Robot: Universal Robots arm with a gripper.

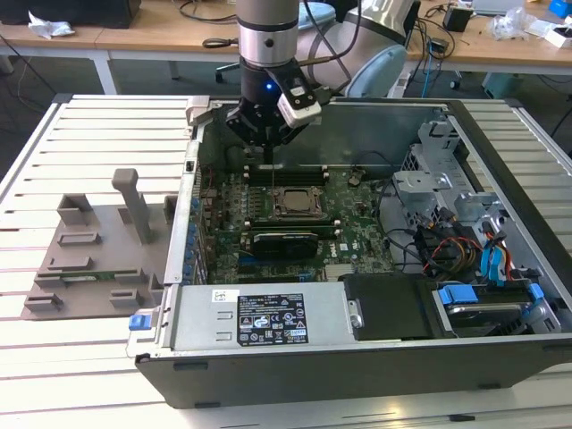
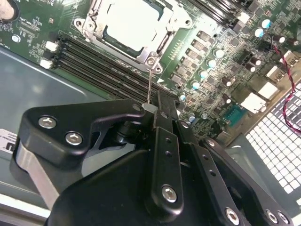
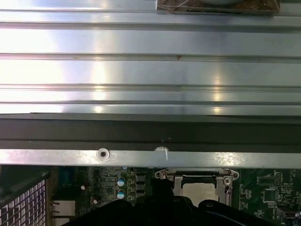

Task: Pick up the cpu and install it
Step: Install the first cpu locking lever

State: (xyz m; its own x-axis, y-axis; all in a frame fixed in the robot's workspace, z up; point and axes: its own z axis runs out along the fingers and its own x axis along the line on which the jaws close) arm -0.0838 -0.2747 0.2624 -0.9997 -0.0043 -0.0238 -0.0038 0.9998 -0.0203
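The cpu (image 1: 293,204) lies flat inside its socket frame on the green motherboard, silvery-white top up; both wrist views show the cpu (image 2: 129,21) (image 3: 200,191) seated there too. My gripper (image 1: 268,161) hangs over the back edge of the motherboard, just behind the socket, fingers pointing down. In the second wrist view the gripper (image 2: 151,107) has its black fingers pressed together on the tip of a thin metal socket lever (image 2: 149,84), which rises from the socket's corner. The cpu is not between the fingers.
The open computer case (image 1: 357,375) lies on a slatted metal table. A long black card (image 1: 284,241) sits in front of the socket. Drive bays and coloured cables (image 1: 474,250) fill the exterior view's right. A grey fixture (image 1: 98,250) stands outside at the left.
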